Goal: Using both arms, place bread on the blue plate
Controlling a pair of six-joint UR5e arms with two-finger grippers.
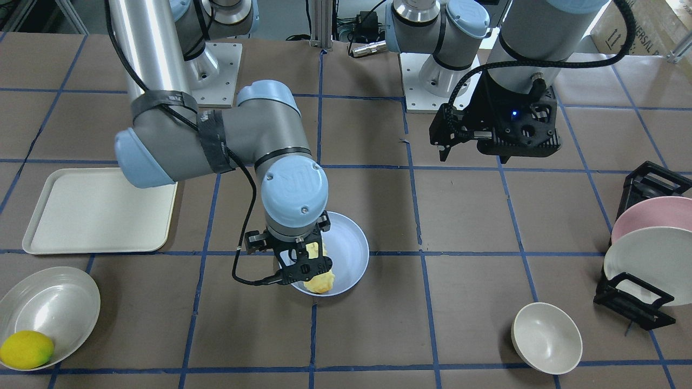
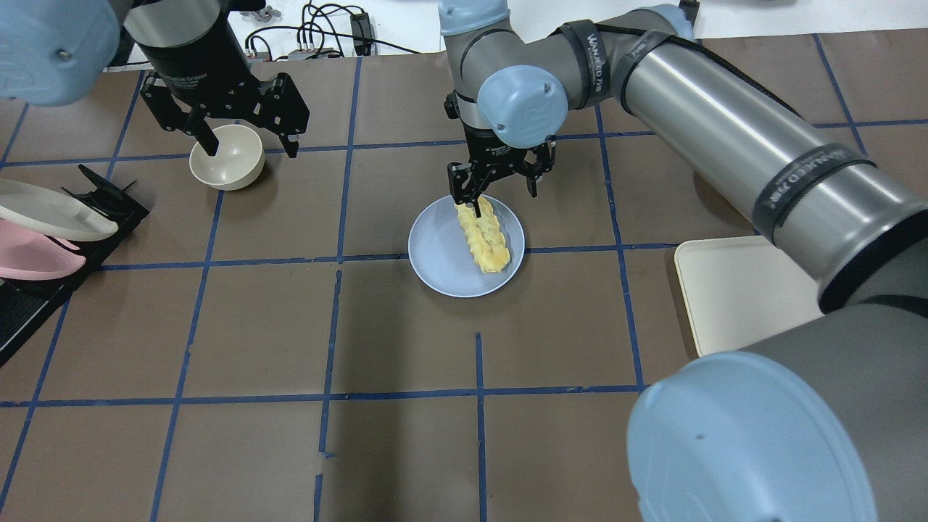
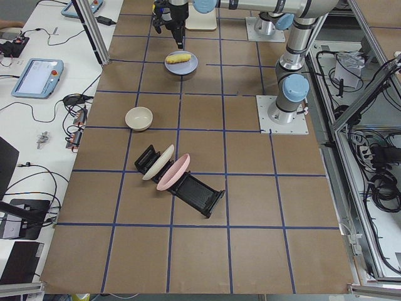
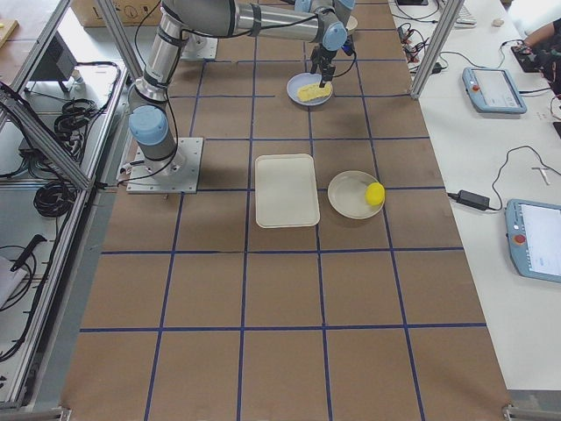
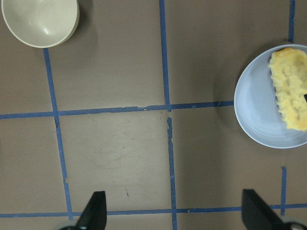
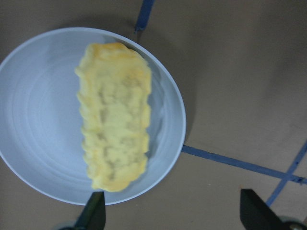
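Note:
The bread (image 2: 484,238), a pale yellow ridged loaf, lies flat on the blue plate (image 2: 435,254) near the table's middle. My right gripper (image 2: 499,196) is open and empty. It hangs well above the plate's far edge, over the loaf's far end. In the right wrist view the bread (image 6: 115,115) lies on the plate (image 6: 38,120) and both fingertips (image 6: 93,211) stand wide apart, clear of it. My left gripper (image 2: 252,148) is open and empty, high above the table to the left. Its wrist view shows the plate (image 5: 254,105) at the right edge.
A beige bowl (image 2: 226,156) sits to the left of the left gripper. A dish rack (image 2: 109,199) holds an off-white plate (image 2: 51,214) and a pink plate (image 2: 32,257) at the left. A cream tray (image 2: 732,290) lies at the right. A lemon (image 1: 26,348) rests in a grey bowl (image 1: 59,302).

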